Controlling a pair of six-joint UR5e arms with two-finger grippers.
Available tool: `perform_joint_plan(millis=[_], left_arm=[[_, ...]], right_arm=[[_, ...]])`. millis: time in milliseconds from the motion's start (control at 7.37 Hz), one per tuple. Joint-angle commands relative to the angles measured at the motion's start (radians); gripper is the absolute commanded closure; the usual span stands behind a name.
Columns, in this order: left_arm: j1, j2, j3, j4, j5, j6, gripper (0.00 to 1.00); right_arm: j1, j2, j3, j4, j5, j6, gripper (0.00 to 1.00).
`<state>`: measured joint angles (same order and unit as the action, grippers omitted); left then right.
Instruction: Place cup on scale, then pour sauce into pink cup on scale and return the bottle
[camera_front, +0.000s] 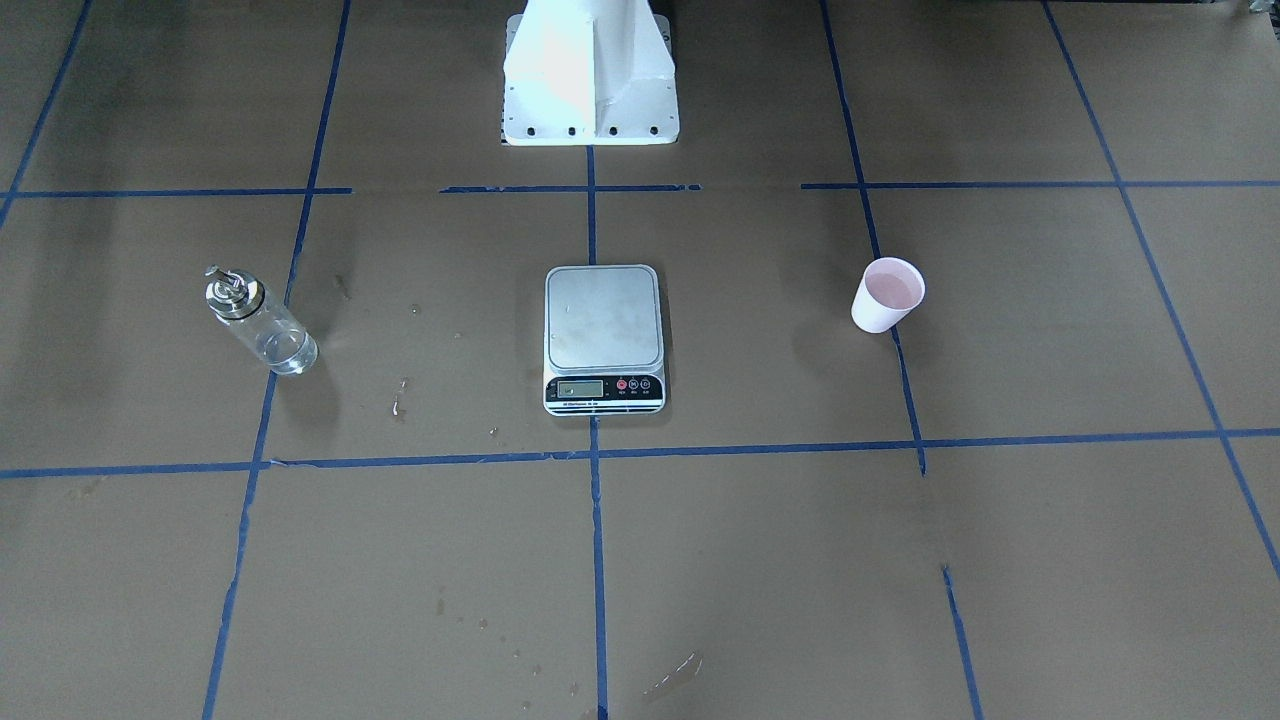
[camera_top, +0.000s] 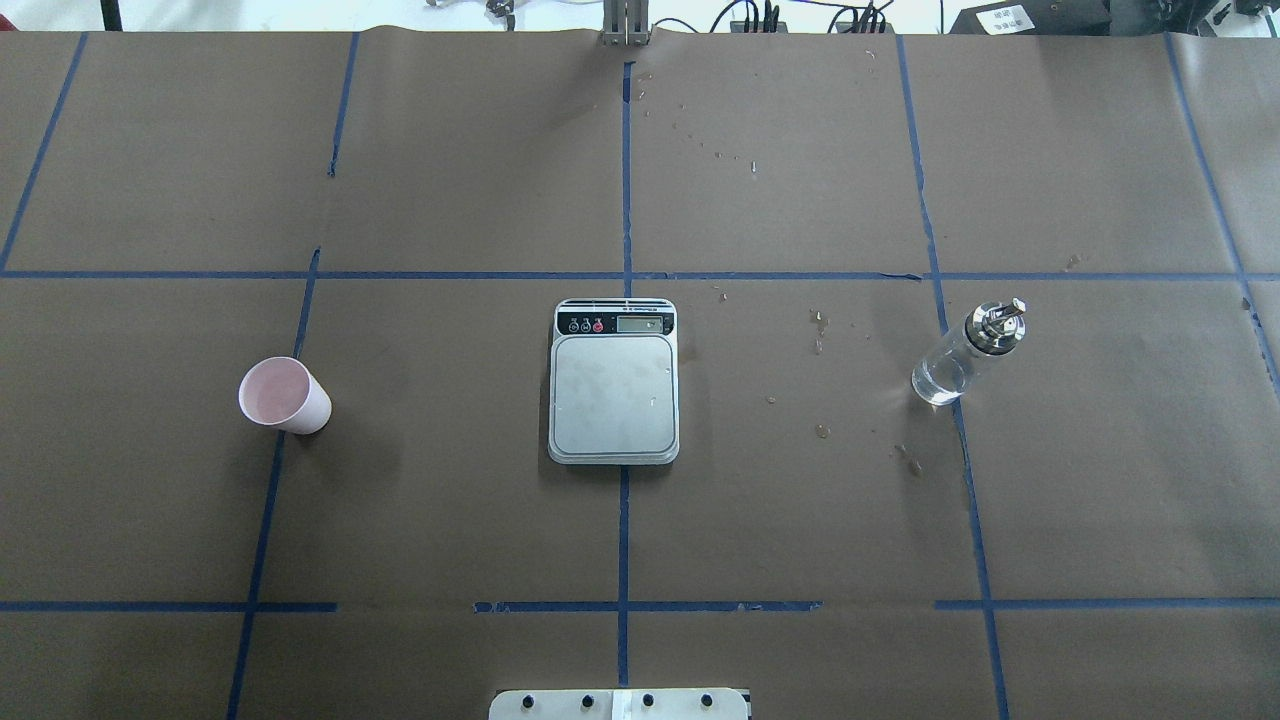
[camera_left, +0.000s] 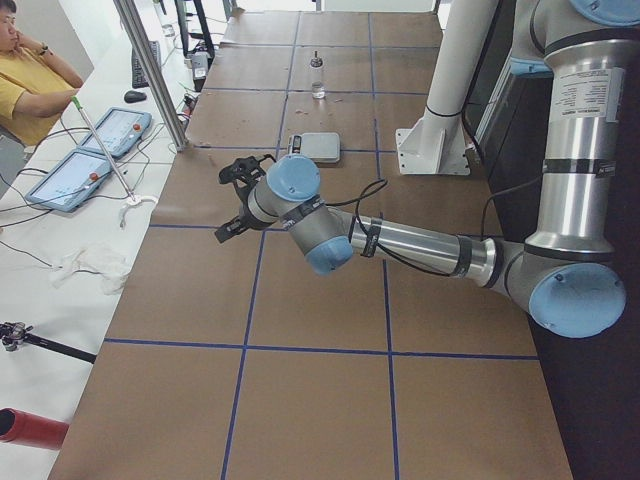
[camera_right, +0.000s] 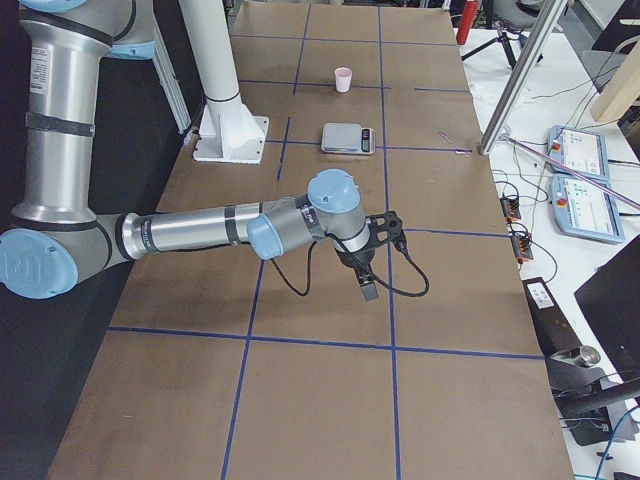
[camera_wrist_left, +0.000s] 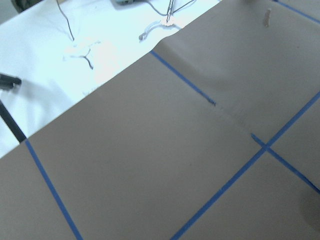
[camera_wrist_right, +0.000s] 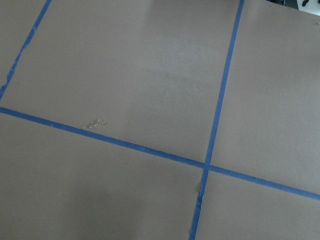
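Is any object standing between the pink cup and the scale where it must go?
Nothing visible does. Only bare brown paper lies between the cup and the scale, and nothing rests on the scale.

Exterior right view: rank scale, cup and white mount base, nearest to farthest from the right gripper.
From the right gripper:
1. scale, straight ahead, mid-table.
2. white mount base, level with the scale, robot's side.
3. cup, beyond the scale, far end.
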<state>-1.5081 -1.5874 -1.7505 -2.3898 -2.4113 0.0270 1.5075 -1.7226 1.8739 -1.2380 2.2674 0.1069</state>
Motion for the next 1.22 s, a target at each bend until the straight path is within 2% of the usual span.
perform_joint_plan(millis=[0, 136, 271, 407, 543, 678, 950, 1085], left_arm=[[0.003, -0.02, -0.013, -0.032, -0.002, 0.001, 0.0], [0.023, -0.022, -0.029, -0.051, -0.003, -0.078, 0.0], [0.158, -0.022, -0.052, -0.046, 0.007, -0.217, 0.0], [0.211, -0.028, -0.064, -0.046, 0.015, -0.424, 0.0], [0.241, -0.022, -0.108, -0.045, 0.049, -0.529, 0.0], [0.293, 0.006, -0.139, -0.032, 0.12, -0.585, 0.0], [0.495, 0.01, -0.171, -0.014, 0.347, -0.77, 0.0], [0.57, 0.01, -0.184, 0.057, 0.436, -0.82, 0.0]], right_arm=[[-0.023, 0.002, -0.013, 0.046, 0.001, 0.026, 0.0], [-0.038, 0.0, -0.013, 0.049, 0.0, 0.063, 0.0], [-0.053, 0.0, -0.013, 0.049, 0.001, 0.066, 0.0], [-0.056, 0.0, -0.013, 0.049, 0.001, 0.066, 0.0], [-0.056, 0.0, -0.013, 0.049, 0.001, 0.069, 0.0], [-0.056, -0.006, -0.015, 0.048, 0.001, 0.077, 0.0], [-0.056, -0.009, -0.013, 0.051, 0.001, 0.086, 0.0], [-0.056, -0.011, -0.013, 0.051, 0.003, 0.089, 0.0]])
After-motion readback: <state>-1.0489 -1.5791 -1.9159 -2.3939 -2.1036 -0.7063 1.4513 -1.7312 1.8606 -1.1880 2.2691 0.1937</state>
